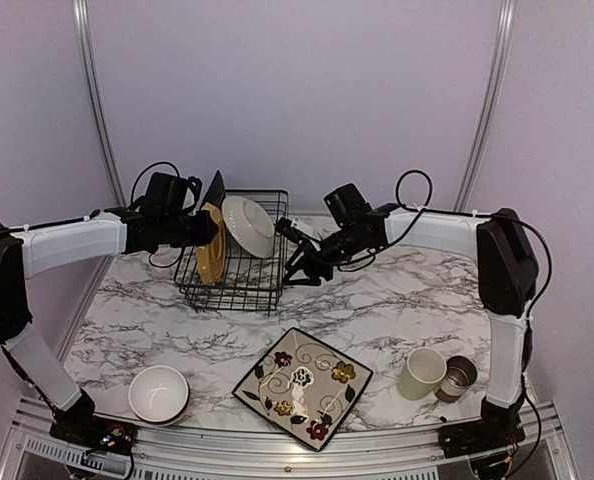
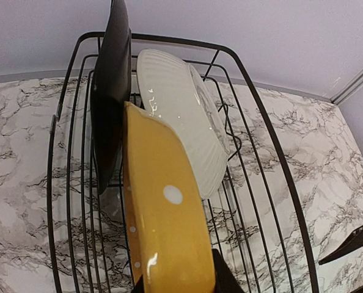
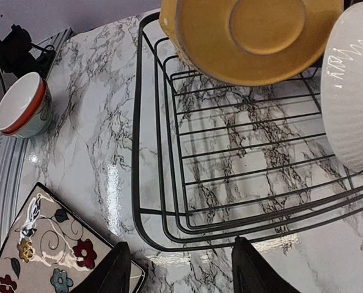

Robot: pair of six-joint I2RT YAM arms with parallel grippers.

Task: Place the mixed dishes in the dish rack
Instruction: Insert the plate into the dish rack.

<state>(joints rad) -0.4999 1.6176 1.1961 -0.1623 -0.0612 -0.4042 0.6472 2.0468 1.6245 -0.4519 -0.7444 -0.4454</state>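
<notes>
My left fingers (image 2: 224, 282) pinch the yellow plate (image 2: 163, 244) upright to slot into the dish rack (image 1: 239, 283); right fingers (image 3: 258, 271) gape, empty.

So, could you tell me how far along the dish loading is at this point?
Roughly halfway. Done: a black plate and a white ribbed dish stand in the dish rack. In hand: the left end effector grips the yellow plate inside the rack; the right end effector is open and empty. Left on the table: the white bowl, square flowered plate, mug and small cup.
</notes>
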